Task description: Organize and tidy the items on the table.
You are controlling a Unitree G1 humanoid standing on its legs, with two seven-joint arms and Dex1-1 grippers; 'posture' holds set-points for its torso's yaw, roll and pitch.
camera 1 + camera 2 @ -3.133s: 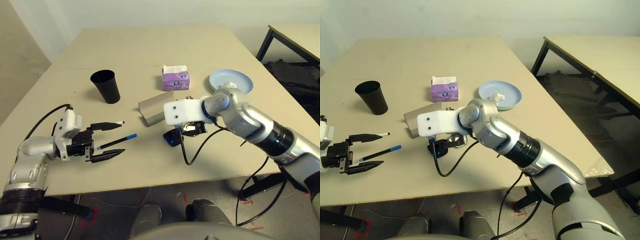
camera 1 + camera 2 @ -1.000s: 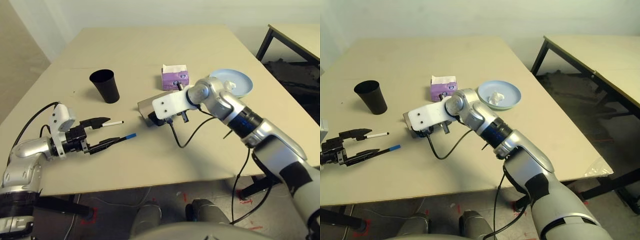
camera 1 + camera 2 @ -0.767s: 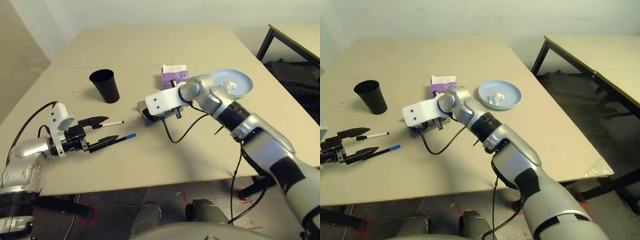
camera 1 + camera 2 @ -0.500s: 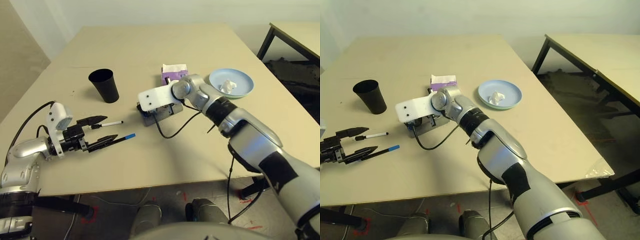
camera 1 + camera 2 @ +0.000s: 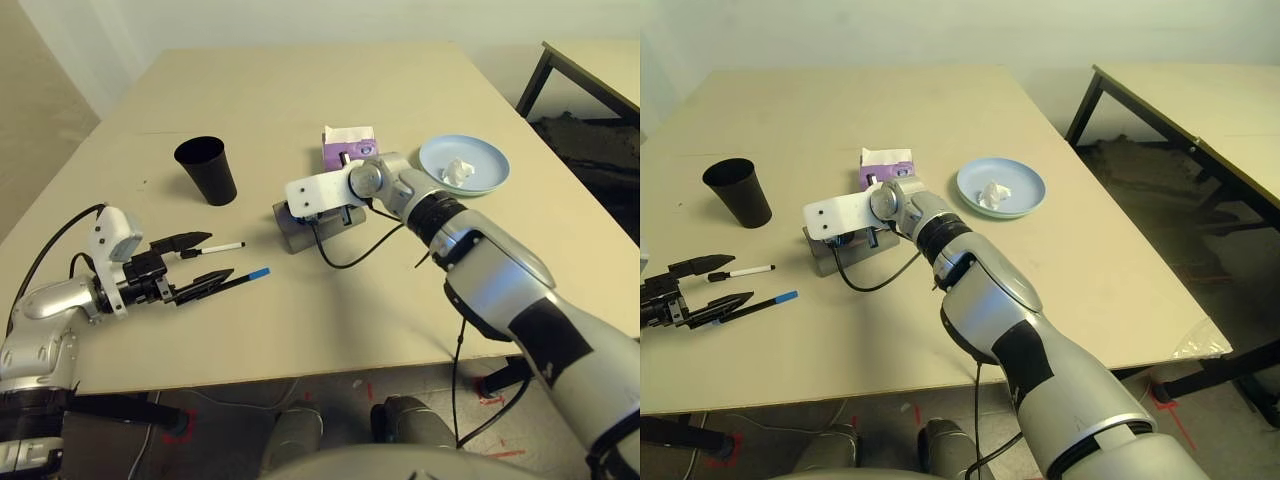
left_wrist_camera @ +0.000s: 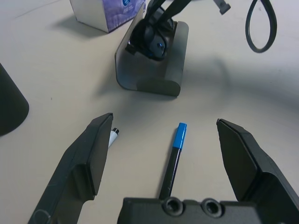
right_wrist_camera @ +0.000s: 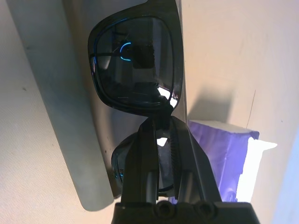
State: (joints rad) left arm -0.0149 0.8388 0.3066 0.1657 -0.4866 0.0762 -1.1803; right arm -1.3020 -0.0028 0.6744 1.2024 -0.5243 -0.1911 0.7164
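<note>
Right gripper (image 7: pixel 161 128) clamps black sunglasses (image 7: pixel 133 70) over grey glasses case (image 6: pixel 156 70)

A second counter (image 5: pixel 1200 110) with a pale top and black legs is seen off to the right, set apart from the main one by a gap of floor. A dark heap (image 5: pixel 1145 170) lies in the shadow beneath it (what it is cannot be told). The floor (image 5: pixel 1240 290) there is grey-brown. A pale wall (image 5: pixel 890 30) runs behind the scene. Small red marks (image 5: pixel 360 390) are seen on the floor by the near edge, and a thin cable (image 5: pixel 215 405) is trailed across the floor close by.
</note>
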